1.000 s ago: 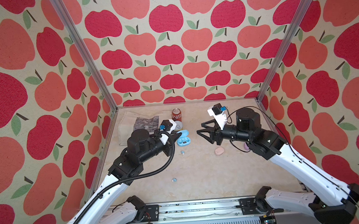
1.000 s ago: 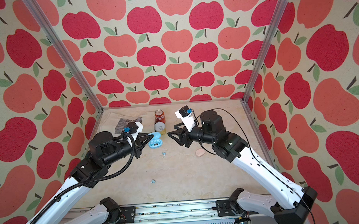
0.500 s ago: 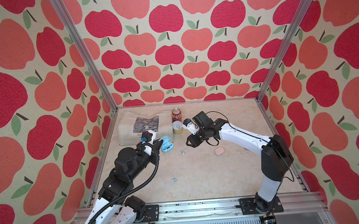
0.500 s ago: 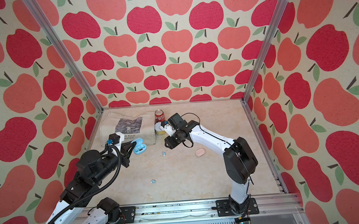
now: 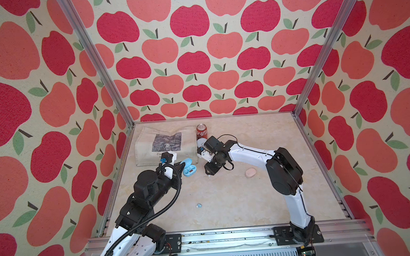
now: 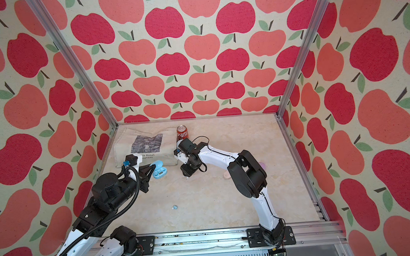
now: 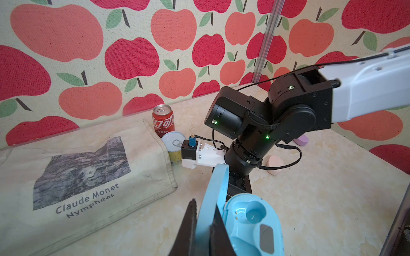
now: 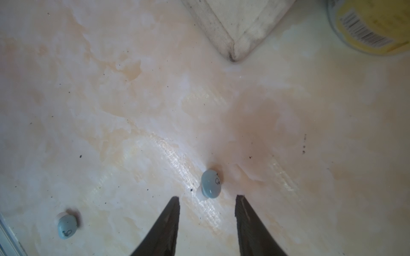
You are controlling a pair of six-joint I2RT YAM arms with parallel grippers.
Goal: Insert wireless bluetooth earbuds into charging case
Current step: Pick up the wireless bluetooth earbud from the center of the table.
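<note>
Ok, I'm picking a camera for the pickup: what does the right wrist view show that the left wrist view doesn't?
Right wrist view only: a light blue earbud lying just beyond the tips of the open right gripper, and a second earbud apart from it. Left wrist view only: the open blue case, its lid pinched by the left gripper, plus the red can, pink case and purple case. Both: the tote bag, the yellow can and the table.
</note>
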